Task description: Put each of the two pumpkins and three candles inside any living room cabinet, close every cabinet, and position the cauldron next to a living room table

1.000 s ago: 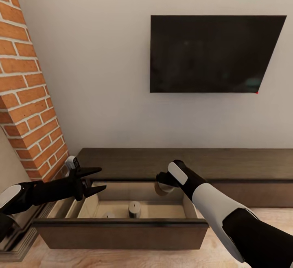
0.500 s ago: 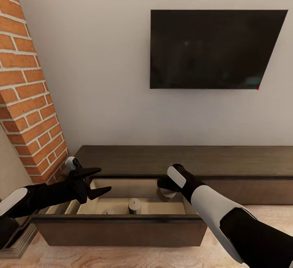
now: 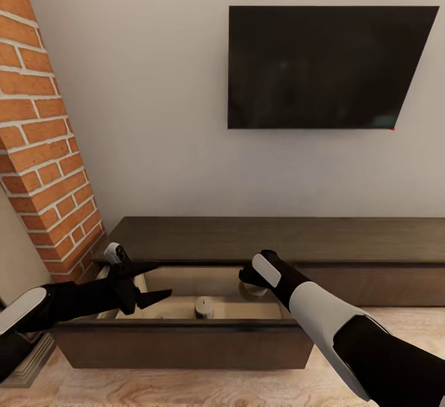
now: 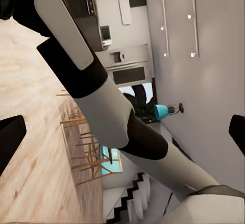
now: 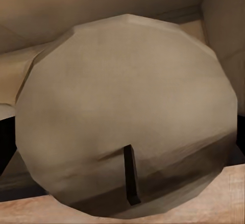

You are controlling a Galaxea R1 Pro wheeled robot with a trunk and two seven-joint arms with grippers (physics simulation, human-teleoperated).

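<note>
The long dark-brown cabinet (image 3: 346, 240) stands against the wall with its left drawer (image 3: 185, 339) pulled open. A pale stubby candle (image 3: 204, 307) stands upright inside the drawer. My right gripper (image 3: 252, 285) hangs over the drawer's right part, shut on another candle (image 3: 254, 289). In the right wrist view that candle (image 5: 127, 117) shows its round top and dark wick close up. My left gripper (image 3: 154, 281) is open above the drawer's left end, holding nothing. The left wrist view looks between the open left gripper's (image 4: 122, 137) fingertips at my right arm.
A red brick column (image 3: 43, 147) rises at the left, close to the drawer's left end. A black TV (image 3: 327, 67) hangs on the white wall above the cabinet. Light wood floor (image 3: 185, 388) lies in front of the drawer.
The whole view has shifted, so the camera moved. My left gripper has drifted a little right over the drawer. The right gripper still holds its candle and sits slightly lower against the drawer rim.
</note>
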